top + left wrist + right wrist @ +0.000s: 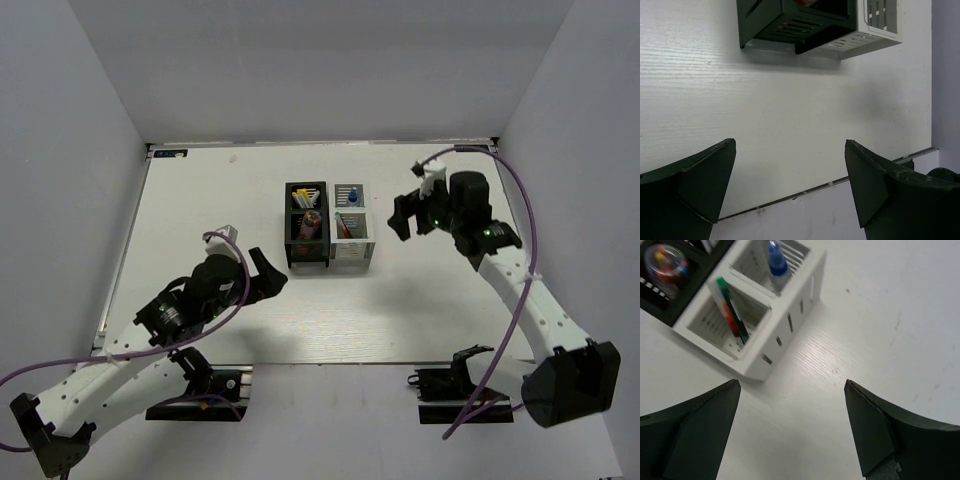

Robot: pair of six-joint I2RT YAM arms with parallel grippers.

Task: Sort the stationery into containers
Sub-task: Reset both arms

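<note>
The containers stand joined mid-table, a black box [306, 250] on the left and a white box [352, 252] on the right. Yellow-tipped sticks [303, 197] and a pink cylinder [311, 224] sit in the black box. A blue-capped bottle [776, 262] and red and green pens [732, 315] stand in the white box [790, 325]. My left gripper [275, 275] hangs open and empty just left of the black box's [790, 25] near end. My right gripper [397, 220] is open and empty to the right of the white box. Both wrist views show bare tabletop between the fingers.
The table's near edge [840, 181] runs under my left gripper [790, 150]. White walls enclose the table on the left, back and right. The arm bases with black clamps [210, 385] sit at the near edge.
</note>
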